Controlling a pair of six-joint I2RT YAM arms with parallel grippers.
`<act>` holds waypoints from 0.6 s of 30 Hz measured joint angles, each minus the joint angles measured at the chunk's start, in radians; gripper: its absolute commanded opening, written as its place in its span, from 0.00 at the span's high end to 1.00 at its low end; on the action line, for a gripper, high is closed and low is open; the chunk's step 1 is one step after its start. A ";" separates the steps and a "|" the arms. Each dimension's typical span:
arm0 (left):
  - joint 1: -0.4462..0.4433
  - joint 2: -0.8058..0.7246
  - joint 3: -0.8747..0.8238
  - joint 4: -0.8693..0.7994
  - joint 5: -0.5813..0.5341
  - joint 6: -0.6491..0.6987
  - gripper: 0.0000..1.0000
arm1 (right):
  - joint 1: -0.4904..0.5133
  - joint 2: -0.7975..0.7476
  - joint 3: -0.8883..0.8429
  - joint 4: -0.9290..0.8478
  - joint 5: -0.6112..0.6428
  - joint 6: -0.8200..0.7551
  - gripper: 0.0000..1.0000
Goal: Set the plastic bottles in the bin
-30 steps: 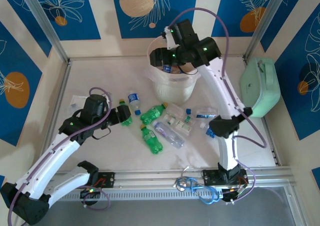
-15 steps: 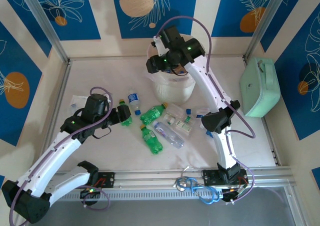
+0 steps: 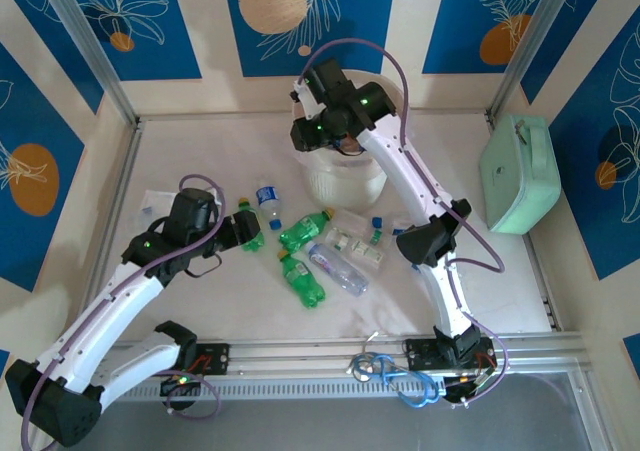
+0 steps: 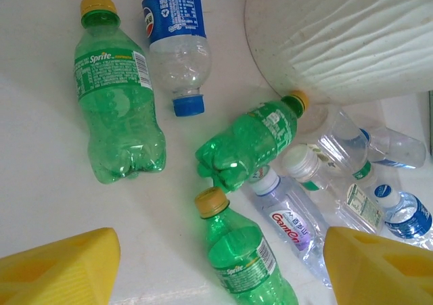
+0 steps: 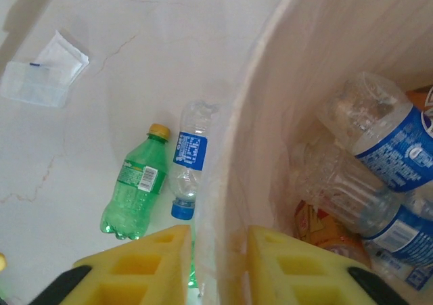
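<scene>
Plastic bottles (image 3: 303,229) lie scattered on the pale table (image 3: 200,151) between blue-patterned walls (image 3: 150,21).

"Sprite" stands on the upper green bottle (image 4: 118,95); also on the lower green bottle (image 4: 245,264).

The left gripper (image 4: 220,270) is open. Its yellow fingers (image 4: 61,268) sit at the two bottom corners, wide apart and touching nothing. Between them lies the near green bottle (image 4: 245,254), its yellow cap pointing up and left.

On the white table (image 4: 40,170), the big green bottle (image 4: 118,95) lies at the upper left. Just beside it is the blue-label bottle (image 4: 177,44), clear, with its blue cap pointing down.

The middle green bottle (image 4: 247,143) lies slanted, its cap just beside the ribbed wall of the bin (image 4: 345,34) at the upper right.

Below it lies the purple-label bottle (image 4: 291,224). To the right is a cluster of clear bottles (image 4: 331,149), some overlapping.
</scene>
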 measured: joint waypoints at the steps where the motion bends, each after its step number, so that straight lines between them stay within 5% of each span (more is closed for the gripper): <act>1: 0.000 0.000 0.000 0.000 0.000 0.000 0.22 | 0.007 0.000 0.000 0.000 0.000 0.000 0.77; 18: 0.012 0.000 -0.013 0.007 0.003 0.000 0.22 | 0.100 -0.016 -0.006 0.000 -0.001 0.009 0.78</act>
